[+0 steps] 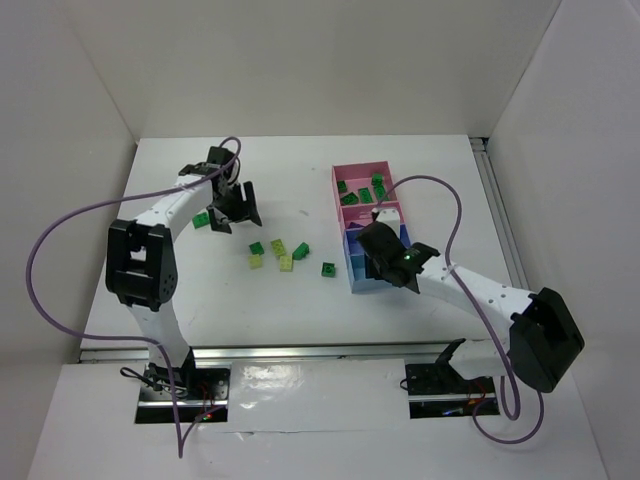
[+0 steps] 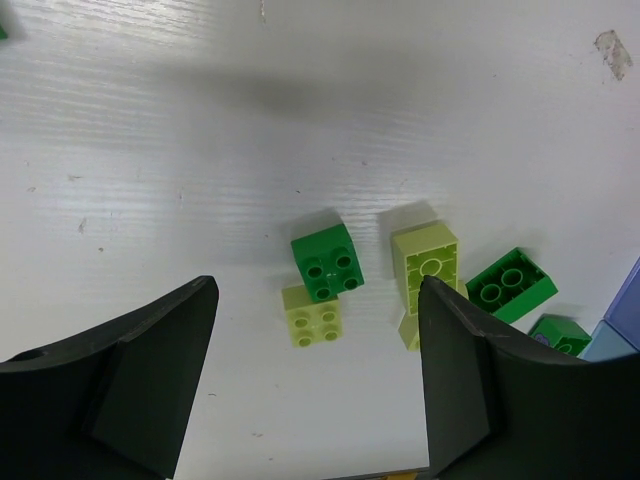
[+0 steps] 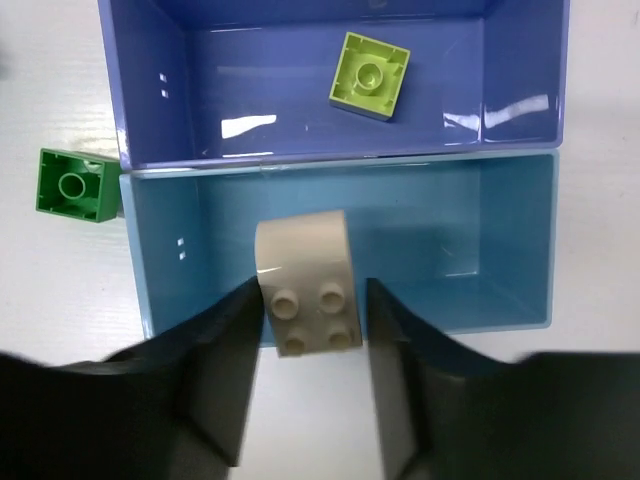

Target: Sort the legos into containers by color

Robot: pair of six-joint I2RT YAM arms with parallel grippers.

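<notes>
Right claw (image 3: 305,305) releases cream brick (image 3: 300,255) above light-blue bin (image 3: 460,250).

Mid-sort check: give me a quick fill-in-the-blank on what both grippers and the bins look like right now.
1. The right gripper is opening to release a brick whose color is ___.
2. In the right wrist view, that brick overlaps the near wall of a bin colored ___.
3. The periwinkle bin shows this many bricks, a yellow-green brick: ___.
4. Above loose bricks on the table, the jaws of the left gripper stand ___.

Missing words: cream; light blue; one; open.
</notes>
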